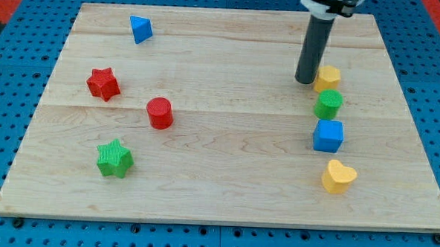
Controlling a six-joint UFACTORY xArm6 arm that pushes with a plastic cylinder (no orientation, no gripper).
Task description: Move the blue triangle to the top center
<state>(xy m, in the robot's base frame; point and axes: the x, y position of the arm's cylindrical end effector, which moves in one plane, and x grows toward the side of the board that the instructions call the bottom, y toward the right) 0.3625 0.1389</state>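
The blue triangle (140,28) lies near the board's top left. My tip (305,81) rests on the board at the upper right, far to the right of the triangle. It stands just left of the yellow block (327,77), close to it or touching it.
The wooden board (227,139) lies on a blue pegboard. A red star (103,83), a red cylinder (159,113) and a green star (114,158) sit on the left. A green cylinder (328,104), a blue cube (328,136) and a yellow heart (338,176) run down the right.
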